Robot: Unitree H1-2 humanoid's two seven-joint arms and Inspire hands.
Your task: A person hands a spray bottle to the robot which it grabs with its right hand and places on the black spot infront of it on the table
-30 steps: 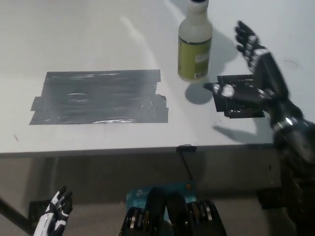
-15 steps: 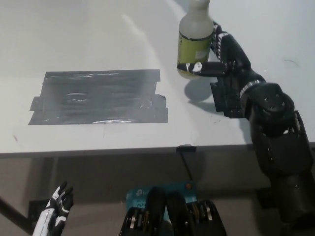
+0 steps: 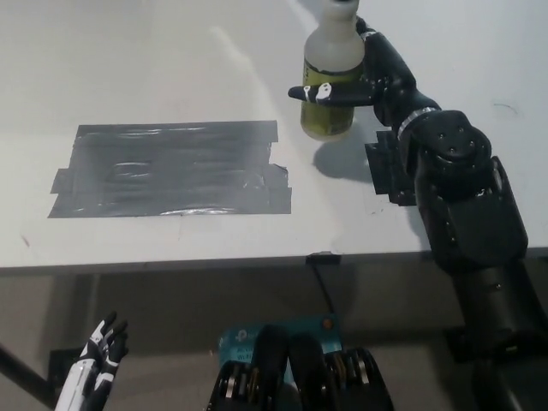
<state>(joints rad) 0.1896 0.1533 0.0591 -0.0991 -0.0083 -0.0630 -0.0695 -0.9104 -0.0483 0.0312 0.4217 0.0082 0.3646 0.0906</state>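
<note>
A spray bottle [image 3: 330,94] with yellowish liquid and a white neck stands upright at the table's far middle. My black right hand [image 3: 368,81] is wrapped around it, thumb across the front and fingers behind its right side, shut on it. Whether its base touches the table I cannot tell. The black spot [image 3: 385,171] lies just right of and nearer than the bottle, mostly hidden under my right forearm. My white left hand [image 3: 98,377] hangs at the lower left below the table edge, fingers apart and holding nothing.
A large patch of grey tape [image 3: 171,167] covers the table's left middle. The white table [image 3: 171,51] ends at a front edge [image 3: 257,261] running across the picture. A blue object [image 3: 248,338] sits on the floor below.
My right hand swung in from the right of the black spot and closed around the bottle. The bottle has shifted slightly to the left.
</note>
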